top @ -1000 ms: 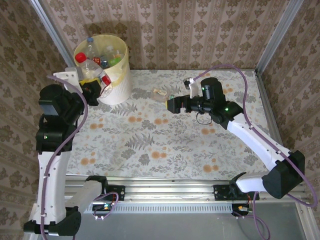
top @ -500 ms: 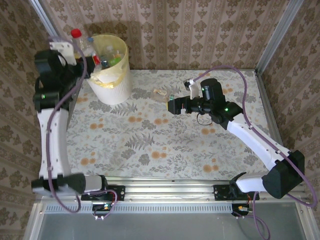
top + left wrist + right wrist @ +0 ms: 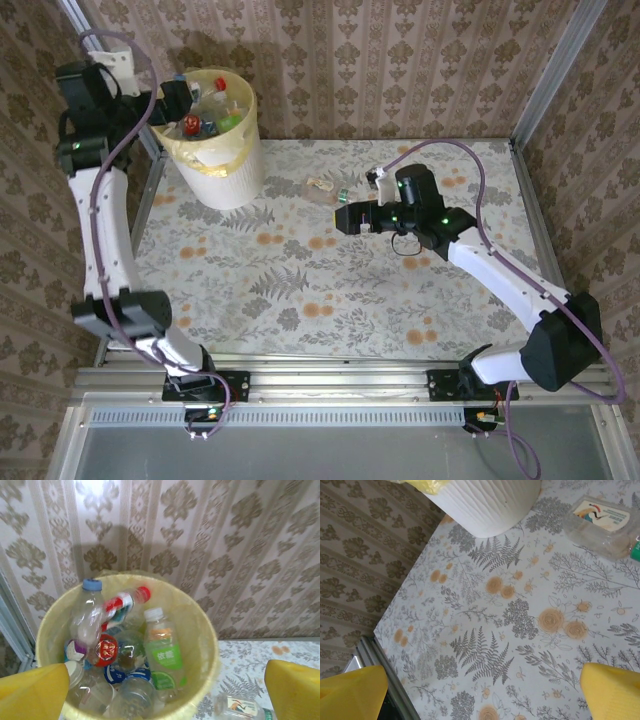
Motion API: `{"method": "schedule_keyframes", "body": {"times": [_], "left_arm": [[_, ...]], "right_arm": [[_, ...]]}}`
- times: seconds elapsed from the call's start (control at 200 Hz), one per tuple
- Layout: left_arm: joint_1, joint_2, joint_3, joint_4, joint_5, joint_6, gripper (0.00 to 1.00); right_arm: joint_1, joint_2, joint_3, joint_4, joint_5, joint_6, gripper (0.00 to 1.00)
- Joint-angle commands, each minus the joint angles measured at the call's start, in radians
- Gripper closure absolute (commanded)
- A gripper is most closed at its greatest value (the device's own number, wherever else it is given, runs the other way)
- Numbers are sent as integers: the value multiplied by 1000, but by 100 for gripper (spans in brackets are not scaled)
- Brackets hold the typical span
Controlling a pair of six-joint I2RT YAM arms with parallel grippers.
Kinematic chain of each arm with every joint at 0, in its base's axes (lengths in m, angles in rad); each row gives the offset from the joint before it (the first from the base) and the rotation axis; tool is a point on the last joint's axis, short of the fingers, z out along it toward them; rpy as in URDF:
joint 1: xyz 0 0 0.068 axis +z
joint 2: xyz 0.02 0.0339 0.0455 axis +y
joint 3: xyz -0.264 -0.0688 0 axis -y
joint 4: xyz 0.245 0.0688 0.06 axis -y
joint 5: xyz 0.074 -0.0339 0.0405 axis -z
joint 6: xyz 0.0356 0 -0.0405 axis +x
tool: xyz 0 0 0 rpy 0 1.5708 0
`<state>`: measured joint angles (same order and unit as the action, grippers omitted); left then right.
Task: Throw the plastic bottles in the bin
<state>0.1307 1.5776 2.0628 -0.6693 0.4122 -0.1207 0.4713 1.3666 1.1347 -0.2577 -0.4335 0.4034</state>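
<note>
Patterned wallpaper encloses a floral-printed counter (image 3: 300,290). The bin (image 3: 228,175), white with a liner folded over its rim, stands at the counter's far left corner. Inside it lie heaped plastic bottles (image 3: 162,652), clear or green, with red, green and white labels and red, blue and white caps. The left jaws hang above the bin's mouth, spread wide, with nothing between their yellow pads (image 3: 32,692). One clear crushed bottle (image 3: 323,185) lies on the counter to the right of the bin. The right jaws, likewise wide open and empty, hover over the counter close to that bottle, pointing toward the bin.
</note>
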Motion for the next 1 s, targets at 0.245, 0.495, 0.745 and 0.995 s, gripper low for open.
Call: {"method": "schedule_keyframes", "body": {"times": [0.245, 0.495, 0.745, 0.995], "left_arm": [[-14, -426, -226, -47, 50, -26, 0], [-18, -616, -381, -93, 70, -67, 0], [-19, -719, -462, -89, 98, -98, 0], [-19, -748, -495, -67, 143, -125, 0]], "right_arm": [[-67, 202, 158, -149, 106, -80, 0], [-90, 383, 315, -252, 242, -230, 0], [-108, 538, 453, -313, 323, -353, 0], [-130, 682, 586, -344, 283, -434, 0]]}}
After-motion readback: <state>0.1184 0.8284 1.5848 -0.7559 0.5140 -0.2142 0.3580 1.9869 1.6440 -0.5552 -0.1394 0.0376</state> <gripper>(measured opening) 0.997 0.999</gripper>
